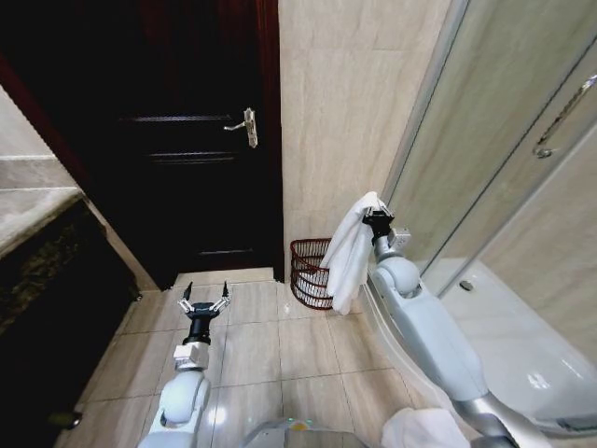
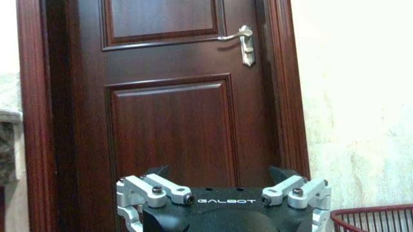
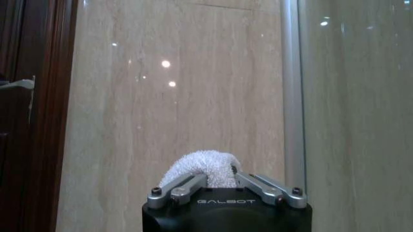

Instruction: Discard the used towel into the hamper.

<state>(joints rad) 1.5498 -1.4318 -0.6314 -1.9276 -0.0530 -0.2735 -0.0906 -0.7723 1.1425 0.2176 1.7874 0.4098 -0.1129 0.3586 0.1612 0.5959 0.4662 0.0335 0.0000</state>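
carry | right gripper (image 1: 377,217) pinching towel (image 1: 351,250), hanging above hamper (image 1: 309,273) at floor's far edge by wall | left gripper (image 1: 204,303) idle, jaws spread, low over floor | risk: loose tail snagging rim, draping outside

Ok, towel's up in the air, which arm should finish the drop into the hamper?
Right. The right gripper is already shut on the towel, which hangs beside the hamper, its lower end over the rim's near side. The left gripper is open, holds nothing, and sits low over the floor tiles, farther from the hamper.
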